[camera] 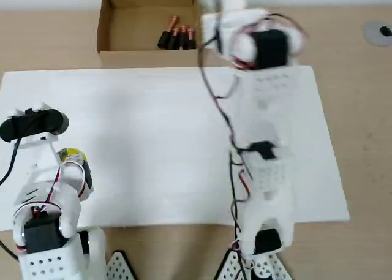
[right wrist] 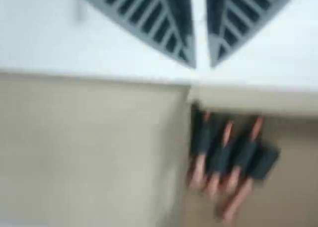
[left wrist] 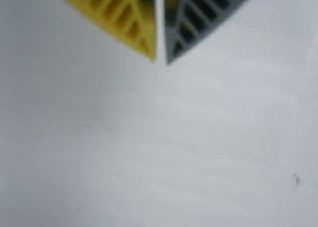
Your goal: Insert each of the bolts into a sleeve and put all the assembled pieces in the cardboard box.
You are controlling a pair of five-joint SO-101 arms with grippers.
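The assembled pieces (camera: 177,36), about four copper bolts in black sleeves, are lying together inside the cardboard box (camera: 122,22), close to its right wall. The box is sitting at the far edge of the counter (camera: 49,41). Every piece I can make out is lying in the box, so the task is looking finished or very nearly so.

The right hand (right wrist: 201,63) is hanging beside the box's near right corner, clear of the pieces, its jaws drawn almost together and gripping nothing. The left hand (left wrist: 160,58) is resting near the counter's near left corner, its yellow and grey jaws also together and holding nothing.

A white sheet (camera: 153,139) is covering most of the wooden counter. A grey disc (camera: 376,32) is lying near the far right corner.
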